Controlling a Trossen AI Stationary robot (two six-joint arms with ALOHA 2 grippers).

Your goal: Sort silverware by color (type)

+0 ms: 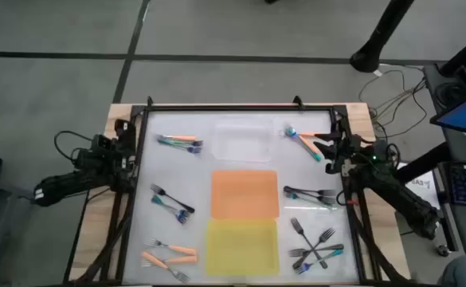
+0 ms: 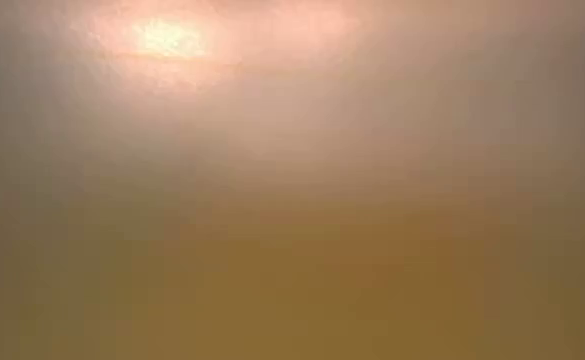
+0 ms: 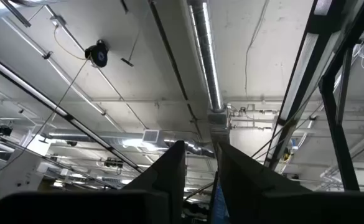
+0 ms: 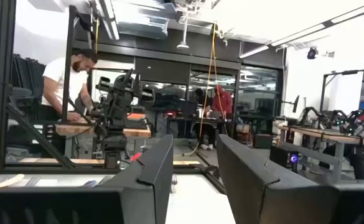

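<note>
In the high view the forks lie flat on the white table in groups. Orange and teal ones (image 1: 181,142) are at far left and more (image 1: 304,140) at far right. Black and teal ones (image 1: 173,204) lie mid-left and orange ones (image 1: 169,257) near left. Black ones lie mid-right (image 1: 312,195) and near right (image 1: 312,246). My left gripper (image 1: 127,145) waits at the table's left edge, pointing up at the ceiling, its fingers (image 3: 201,149) a narrow gap apart. My right gripper (image 1: 334,151) waits at the right edge beside the far-right forks, level, its fingers (image 4: 194,146) slightly apart. Both hold nothing.
Down the table's middle lie a clear tray (image 1: 244,142), an orange tray (image 1: 244,194) and a yellow tray (image 1: 243,245). A black frame (image 1: 217,108) rims the table. The low view is only an orange blur. People (image 4: 66,81) work at benches beyond the table.
</note>
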